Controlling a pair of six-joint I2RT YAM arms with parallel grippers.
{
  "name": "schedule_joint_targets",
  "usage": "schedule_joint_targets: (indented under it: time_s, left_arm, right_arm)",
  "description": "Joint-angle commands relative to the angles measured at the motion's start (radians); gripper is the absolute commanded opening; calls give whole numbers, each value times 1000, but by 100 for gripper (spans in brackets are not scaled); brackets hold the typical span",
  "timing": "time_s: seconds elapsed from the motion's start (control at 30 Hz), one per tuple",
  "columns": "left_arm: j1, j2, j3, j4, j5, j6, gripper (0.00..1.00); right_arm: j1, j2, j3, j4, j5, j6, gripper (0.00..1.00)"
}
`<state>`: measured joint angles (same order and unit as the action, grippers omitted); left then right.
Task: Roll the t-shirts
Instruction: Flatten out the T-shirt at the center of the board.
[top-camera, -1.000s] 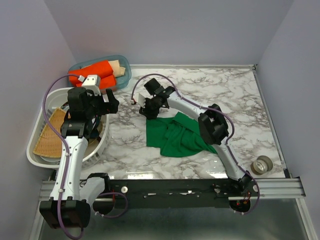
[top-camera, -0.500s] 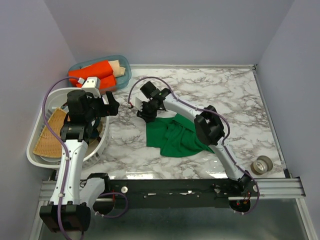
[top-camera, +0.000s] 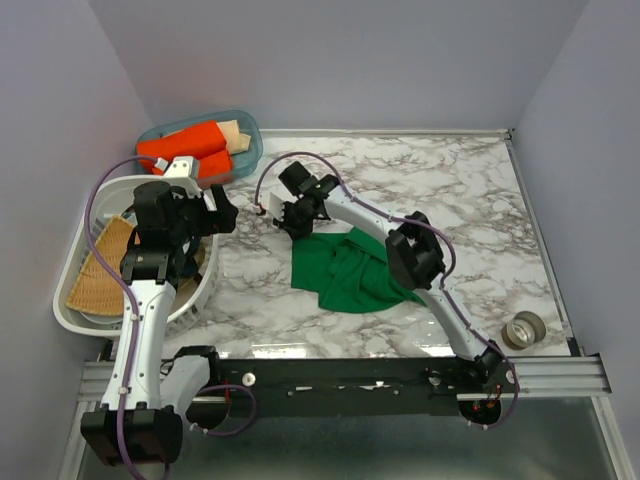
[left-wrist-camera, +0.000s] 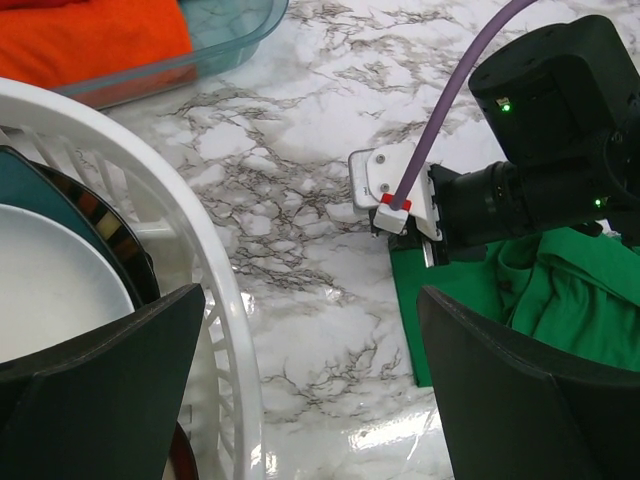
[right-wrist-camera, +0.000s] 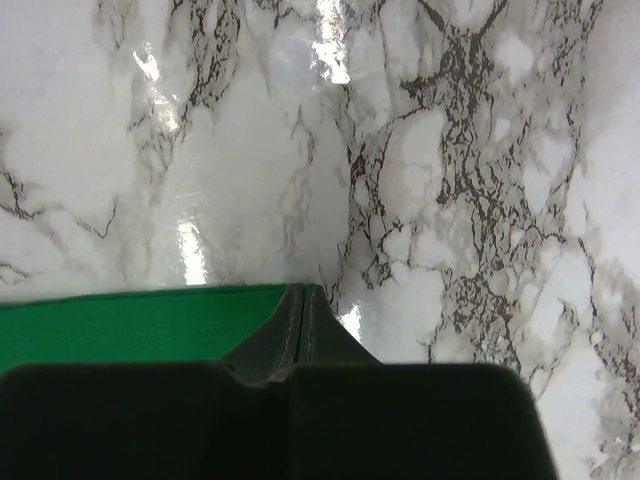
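My right tool (right-wrist-camera: 302, 292) was clamped, it seemed, on the far hem of the green t-shirt (top-camera: 345, 278), crumpled on the counter (top-camera: 460, 190); my left tool (left-wrist-camera: 312, 300) stood wide apart by the basket (top-camera: 68, 310). I judged this the spreading step: next, draw that hem out flat.

— What sort of place is this?

— A robot test cell in a lab, not a home. Plain pale walls (top-camera: 350, 60) box in the marble-patterned table (top-camera: 470, 200) on three sides.

— What else says lab?

— The left arm (top-camera: 145, 300) and right arm (top-camera: 440, 290) stand on a metal rail (top-camera: 560, 375) along the bottom edge, with purple cables (top-camera: 95, 200) looping free. The green t-shirt (top-camera: 345, 280) at centre, the white basket (top-camera: 75, 310) at left and the metal cup (top-camera: 524, 329) at lower right look like props.
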<state>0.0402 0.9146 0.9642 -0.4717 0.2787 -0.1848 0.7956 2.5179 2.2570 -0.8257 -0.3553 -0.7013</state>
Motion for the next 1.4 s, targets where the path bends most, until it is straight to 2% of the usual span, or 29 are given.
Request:
schedule_joint_targets:
  time_s: [0.0,0.13,0.17,0.33,0.47,0.57,0.7,0.83,0.93,1.0,1.07,1.13,1.27,1.37]
  left_arm:
    - [7,9,14,8,51,4,99]
    - [-3,56,37,27,56,33,99]
    - [-10,64,42,30,56,34,99]
    - [-37,124,87,70,63,33,99]
    - [-115,162,119,87,63,53,99]
    - [-205,185,137,87,70,115,99]
    - [-330,236,148,84,74,179,99]
    - [-450,291,149,113,53,252,99]
    - [-520,325,156,123,33,300,99]
    - [-545,326,154,128,30,315,99]
    - [-589,302,131,142,30,378,99]
    - [-638,282,50,186,33,503,99]
    - [-814,318,-65,291,-18,661,99]
    - [-870,433,-52,341,-53,654,98]
  right_arm:
    - [-28,-103,-62,82,50,98,1]
    - [-88,-279,-28,151,47,181,0]
    - [-117,-371,-28,201,44,201,0]
    - [-159,-592,-16,329,113,161,0]
    - [-170,-703,-11,404,211,149,0]
    - [-173,-742,-4,412,303,148,0]
    - [-208,-798,-118,395,387,170,0]
    - [-266,-837,-145,367,383,267,0]
    - [-276,-861,-103,376,403,310,0]
    - [-276,-848,5,363,395,339,0]
    - [-274,-820,131,323,398,347,0]
    - [-276,-792,150,307,418,344,0]
    - [-303,-827,-45,352,418,358,0]
    - [-364,-789,-86,310,400,413,0]
